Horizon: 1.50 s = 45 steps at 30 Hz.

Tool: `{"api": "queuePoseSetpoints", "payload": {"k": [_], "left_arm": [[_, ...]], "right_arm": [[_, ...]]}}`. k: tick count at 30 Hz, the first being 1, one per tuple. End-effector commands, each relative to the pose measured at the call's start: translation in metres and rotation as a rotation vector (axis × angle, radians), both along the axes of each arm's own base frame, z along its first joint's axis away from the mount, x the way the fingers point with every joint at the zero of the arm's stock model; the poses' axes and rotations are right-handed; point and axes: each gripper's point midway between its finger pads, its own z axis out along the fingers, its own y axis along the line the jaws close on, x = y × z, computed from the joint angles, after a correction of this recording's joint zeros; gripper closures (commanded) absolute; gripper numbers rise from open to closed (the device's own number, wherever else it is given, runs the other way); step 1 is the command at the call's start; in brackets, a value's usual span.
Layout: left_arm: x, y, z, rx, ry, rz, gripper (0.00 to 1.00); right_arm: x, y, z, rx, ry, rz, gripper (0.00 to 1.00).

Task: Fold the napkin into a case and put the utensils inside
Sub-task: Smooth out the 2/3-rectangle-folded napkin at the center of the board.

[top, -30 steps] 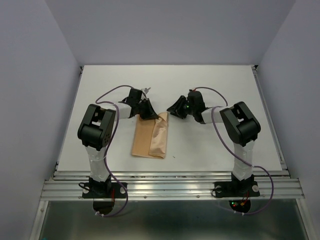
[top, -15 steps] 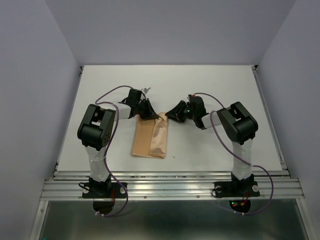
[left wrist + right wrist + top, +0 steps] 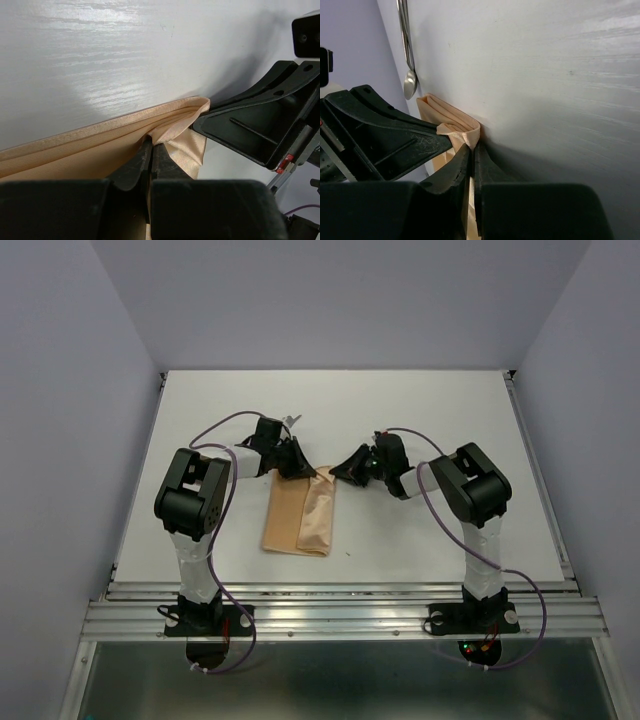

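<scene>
No text, label, brand, number or sign legible in any view.

One napkin (image 3: 300, 515), one spoon (image 3: 410, 84), two end effectors (left end effector (image 3: 151, 145), right end effector (image 3: 472, 147)).
</scene>
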Motion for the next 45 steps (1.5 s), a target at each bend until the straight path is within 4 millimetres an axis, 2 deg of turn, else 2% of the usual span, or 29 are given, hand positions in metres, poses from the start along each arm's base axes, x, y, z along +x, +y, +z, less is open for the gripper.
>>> {"api": "queuePoseSetpoints", "payload": {"k": [1,6,7,8,13,19,22,25,28,29,31,32,33,34,36,37,39,40,45], "left_arm": [[-0.004,0.012,-0.008,0.045,0.008,0.026,1.0],[-0.006,0.012,-0.002,0.046,0.017,0.033,0.98],[-0.005,0.012,0.0,0.046,0.014,0.034,0.93],[-0.004,0.014,0.003,0.055,0.009,0.043,0.83],[-0.003,0.019,0.017,0.072,-0.016,0.057,0.6],[-0.004,0.024,0.028,0.092,-0.032,0.067,0.43],[-0.006,0.026,0.027,0.1,-0.033,0.074,0.42],[-0.007,0.033,0.024,0.117,-0.026,0.104,0.46],[-0.009,0.041,0.017,0.142,-0.014,0.131,0.61],[-0.011,0.043,0.011,0.151,-0.002,0.137,0.75],[-0.016,0.048,0.0,0.179,0.041,0.145,0.9],[-0.018,0.048,-0.007,0.188,0.062,0.143,1.0],[-0.018,0.048,-0.011,0.191,0.069,0.142,1.0],[-0.019,0.049,-0.014,0.194,0.077,0.143,1.0],[-0.02,0.05,-0.022,0.205,0.095,0.149,1.0],[-0.02,0.051,-0.024,0.209,0.1,0.153,1.0],[-0.022,0.052,-0.028,0.212,0.11,0.154,1.0],[-0.022,0.052,-0.029,0.214,0.114,0.156,1.0],[-0.022,0.052,-0.029,0.215,0.112,0.153,1.0]], "right_arm": [[-0.001,0.002,-0.017,-0.07,0.026,-0.009,0.96],[0.004,0.001,-0.011,-0.084,0.007,-0.014,0.99],[0.005,0.002,-0.009,-0.087,0.001,-0.013,0.99],[0.005,0.0,-0.009,-0.099,-0.003,-0.013,0.99],[0.006,-0.004,-0.009,-0.139,-0.019,-0.013,0.99],[0.007,-0.006,-0.011,-0.178,-0.03,0.0,0.99],[0.008,-0.008,-0.009,-0.195,-0.04,0.002,0.99],[0.01,-0.011,-0.007,-0.22,-0.052,0.0,0.99],[0.011,-0.012,-0.005,-0.238,-0.062,0.001,0.99],[0.011,-0.013,-0.004,-0.243,-0.065,0.001,0.99],[0.013,-0.013,-0.001,-0.246,-0.075,0.002,0.98],[0.012,-0.014,-0.003,-0.261,-0.074,0.008,0.91],[0.013,-0.013,-0.001,-0.266,-0.081,0.016,0.91],[0.013,-0.013,-0.002,-0.276,-0.081,0.026,0.79],[0.01,-0.006,0.0,-0.318,-0.097,0.068,0.72],[0.011,-0.013,-0.003,-0.376,-0.1,0.07,0.65],[0.009,-0.009,0.002,-0.435,-0.131,0.082,0.6],[0.012,-0.013,0.01,-0.461,-0.149,0.071,0.57],[0.013,-0.026,0.023,-0.605,-0.209,0.044,0.55]]}}
